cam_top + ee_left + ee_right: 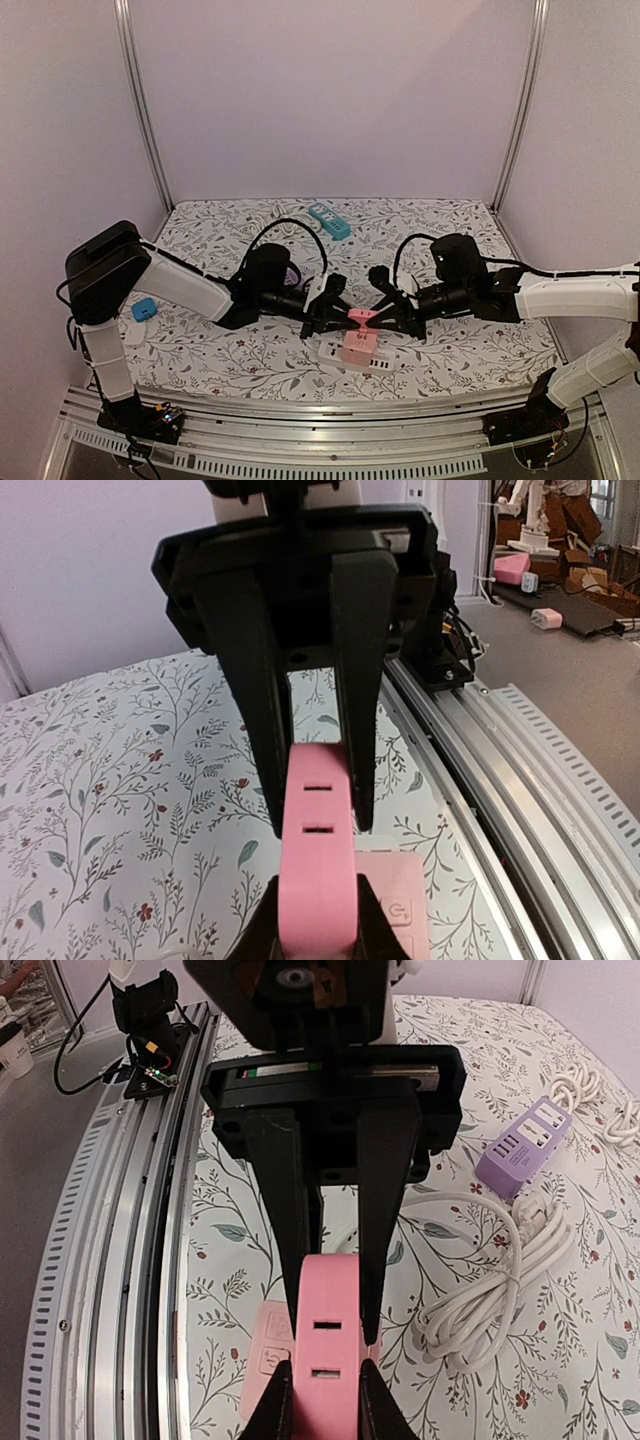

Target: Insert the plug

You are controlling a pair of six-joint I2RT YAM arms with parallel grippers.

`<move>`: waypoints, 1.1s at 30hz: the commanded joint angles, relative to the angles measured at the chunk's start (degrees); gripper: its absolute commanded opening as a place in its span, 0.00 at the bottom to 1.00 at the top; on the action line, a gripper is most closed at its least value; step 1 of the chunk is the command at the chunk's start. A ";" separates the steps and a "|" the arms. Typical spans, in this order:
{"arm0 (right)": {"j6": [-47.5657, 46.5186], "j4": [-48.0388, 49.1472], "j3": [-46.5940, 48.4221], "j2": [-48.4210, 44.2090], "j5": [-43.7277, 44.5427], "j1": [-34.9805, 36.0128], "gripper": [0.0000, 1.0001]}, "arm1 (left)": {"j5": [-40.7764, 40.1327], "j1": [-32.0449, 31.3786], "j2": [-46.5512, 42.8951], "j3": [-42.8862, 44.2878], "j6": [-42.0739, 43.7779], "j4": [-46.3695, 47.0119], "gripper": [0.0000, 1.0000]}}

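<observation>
In the top view, the pink plug (362, 320) is held near the table's (480, 350) front middle, over a pink socket strip (352, 352). It is clamped between the left gripper (343, 317) and the right gripper (382, 318).

In the left wrist view, both pairs of fingers are seen closed on the plug.

In the right wrist view, the same double grip is shown, and a purple strip (525, 1145) and a white cable (500, 1270) lie beyond it.

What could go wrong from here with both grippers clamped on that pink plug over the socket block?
1. The left gripper and right gripper pinch the pink plug from opposite ends. If the arms move unevenly, it could twist or slip.
2. The plug covers much of the pink socket block beneath it, so a misaligned push might jam or shove the block sideways.
</observation>
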 commanded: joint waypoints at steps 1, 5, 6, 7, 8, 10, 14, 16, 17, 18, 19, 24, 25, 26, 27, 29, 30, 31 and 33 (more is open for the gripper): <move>4.84 1.86 -0.06 0.73 -2.33 0.11 0.00 | -2.33 -1.26 1.29 -1.02 7.13 1.42 0.00; 4.75 2.03 0.44 1.21 -2.44 0.06 0.00 | -2.20 -1.10 0.90 -1.10 7.74 1.19 0.00; 4.69 2.02 0.54 1.17 -2.44 0.07 0.00 | -2.09 -1.01 0.79 -1.11 7.89 1.19 0.00; 4.52 2.02 0.66 1.09 -2.33 0.07 0.00 | -2.13 -0.94 0.64 -1.11 8.19 1.24 0.00; 4.23 2.06 0.79 0.97 -2.35 0.08 0.00 | -2.30 -0.90 0.53 -1.03 8.67 1.27 0.00; 3.83 2.02 1.03 0.89 -2.30 0.03 0.00 | -2.61 -0.81 0.52 -0.95 9.51 1.36 0.00; 3.18 1.93 1.39 1.20 -1.70 0.10 0.00 | -2.44 -0.83 0.96 -1.02 10.29 2.00 0.00; 3.15 1.93 1.56 1.21 -1.45 0.08 0.00 | -2.79 -0.81 1.11 -0.93 10.51 2.39 0.00; 3.35 1.95 1.65 1.21 -1.25 0.03 0.00 | -3.21 -0.81 1.03 -0.86 10.45 2.68 0.00; 3.53 1.89 1.68 1.21 -1.15 0.05 0.00 | -3.58 -0.81 0.96 -0.80 10.29 3.02 0.00; 4.02 1.91 1.59 1.34 -1.00 0.03 0.02 | -3.74 -0.70 0.75 -0.76 9.78 3.50 0.00; 7.54 4.15 -0.85 0.49 -0.22 -0.12 0.56 | -2.78 -0.46 -1.09 -1.28 3.44 7.03 0.00; 8.53 6.06 -1.93 0.15 -0.28 -0.16 0.58 | -2.32 -0.46 -1.43 -1.59 1.87 7.92 0.00; 10.72 8.28 -3.03 -0.21 -0.41 -0.23 0.59 | -1.70 -0.52 -1.63 -2.05 0.57 9.19 0.00; 12.74 10.90 -4.27 -0.38 -0.46 -0.39 0.59 | -1.49 -0.61 -1.76 -2.31 -0.66 9.74 0.00; 16.45 15.48 -6.36 -0.62 -0.25 -0.59 0.59 | -1.16 -0.73 -1.94 -2.95 -2.62 11.05 0.00; 18.57 17.47 -7.24 -0.51 0.05 -0.67 0.59 | -1.13 -0.80 -2.13 -3.20 -3.29 11.56 0.00; 19.79 18.93 -7.86 -0.30 0.48 -0.70 0.60 | -1.18 -0.81 -2.27 -3.46 -3.64 12.23 0.00; 21.58 20.81 -8.71 1.04 1.13 -0.69 0.62 | -1.53 -0.81 -2.86 -3.92 -4.23 13.52 0.00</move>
